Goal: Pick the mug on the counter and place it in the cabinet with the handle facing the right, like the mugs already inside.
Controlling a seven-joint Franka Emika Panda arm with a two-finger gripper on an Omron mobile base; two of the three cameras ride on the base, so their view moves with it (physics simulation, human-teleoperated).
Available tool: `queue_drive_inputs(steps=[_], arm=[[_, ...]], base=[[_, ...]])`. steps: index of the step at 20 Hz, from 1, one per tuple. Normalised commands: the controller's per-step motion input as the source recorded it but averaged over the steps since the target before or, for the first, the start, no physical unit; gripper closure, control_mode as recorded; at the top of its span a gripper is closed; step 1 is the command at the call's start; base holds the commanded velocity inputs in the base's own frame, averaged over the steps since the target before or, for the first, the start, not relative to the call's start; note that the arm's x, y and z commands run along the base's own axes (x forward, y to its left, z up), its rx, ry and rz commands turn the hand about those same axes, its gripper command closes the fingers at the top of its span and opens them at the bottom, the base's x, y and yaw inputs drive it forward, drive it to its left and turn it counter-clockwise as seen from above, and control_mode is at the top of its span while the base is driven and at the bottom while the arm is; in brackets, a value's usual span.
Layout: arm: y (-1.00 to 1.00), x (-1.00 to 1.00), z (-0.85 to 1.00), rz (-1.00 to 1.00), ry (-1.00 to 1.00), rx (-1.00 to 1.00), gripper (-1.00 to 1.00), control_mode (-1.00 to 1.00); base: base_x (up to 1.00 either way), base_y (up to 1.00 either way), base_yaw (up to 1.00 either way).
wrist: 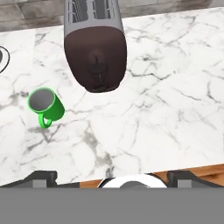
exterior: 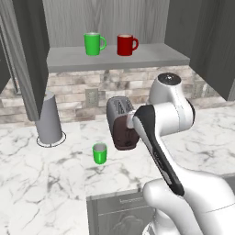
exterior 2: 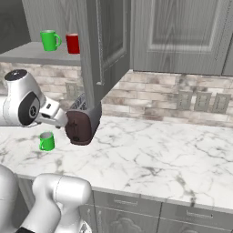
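Two dark finger tips [wrist: 43, 177] sit far apart at the near edge of the hand view, so the jaws [wrist: 113, 179] stand open with nothing between them, high above the counter [wrist: 175, 100]. Below them and to the left stands the mug [wrist: 46, 105], upright on the marble, well apart from the jaws. From above, its grey inside shows, and the handle [wrist: 44, 121] is a small green loop pointing toward the near edge of the counter.

Just right of the mug, and farther back, lies a toaster [wrist: 95, 48] with a dark brown rounded end and a grey slotted top; it is near the mug but not touching it.

From the left base view the mug [exterior: 99, 153] stands on the counter [exterior: 36, 183] in front of the toaster [exterior: 120, 123], with a grey cylinder [exterior: 49, 118] on a round base farther left, by the brick wall. That view also looks into the open cabinet [exterior: 114, 57], where a second green mug [exterior: 94, 44] and a red mug [exterior: 125, 45] stand side by side on the pale shelf, handles to the right.

From the right base view the mug [exterior 2: 46, 141] is beside the toaster [exterior 2: 83, 123], and a dark wood-grain cabinet door [exterior 2: 107, 45] partly hides the red mug [exterior 2: 73, 43].

The marble is white with grey veins; both green mugs are glossy.
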Motion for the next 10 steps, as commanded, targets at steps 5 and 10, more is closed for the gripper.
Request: queue_drive_inputs(steps=[5, 10], arm=[[0.21, -0.14, -0.19, -0.01, 0.0, 0.0, -1.0, -1.0], [0.26, -0.1, -0.21, 0.0, 0.0, 0.0, -1.0, -1.0]], base=[[0.0, 0.0, 0.0], [0.0, 0.0, 0.0]])
